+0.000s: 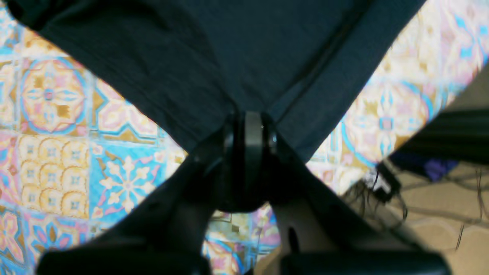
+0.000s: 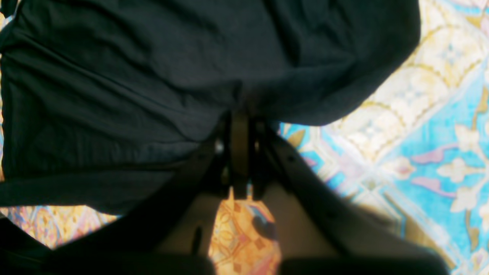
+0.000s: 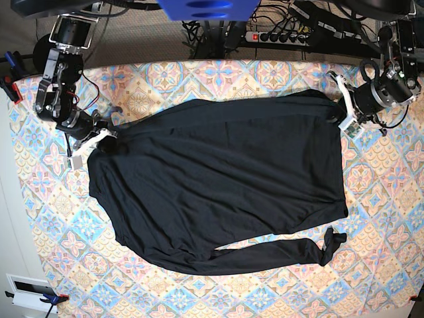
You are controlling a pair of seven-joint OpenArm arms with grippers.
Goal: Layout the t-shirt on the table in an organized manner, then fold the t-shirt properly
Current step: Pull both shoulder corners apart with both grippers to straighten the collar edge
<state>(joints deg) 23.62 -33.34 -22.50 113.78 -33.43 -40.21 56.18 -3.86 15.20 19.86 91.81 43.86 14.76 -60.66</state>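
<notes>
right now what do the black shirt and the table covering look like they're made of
The black long-sleeved shirt looks like a thin, soft knit, possibly jersey: fine ribbing shows in the left wrist view, it drapes in shallow wrinkles and has a faint sheen. The table covering looks like smooth printed cloth or oilcloth with pastel tile patterns; it lies flat, but the exact material is unclear.

The base view looks straight down from high above on the whole table (image 3: 40,218). Each wrist view sits very near the cloth, behind its gripper, facing mostly down. All three share the t-shirt (image 3: 218,185): its nine and three o'clock edges.
</notes>
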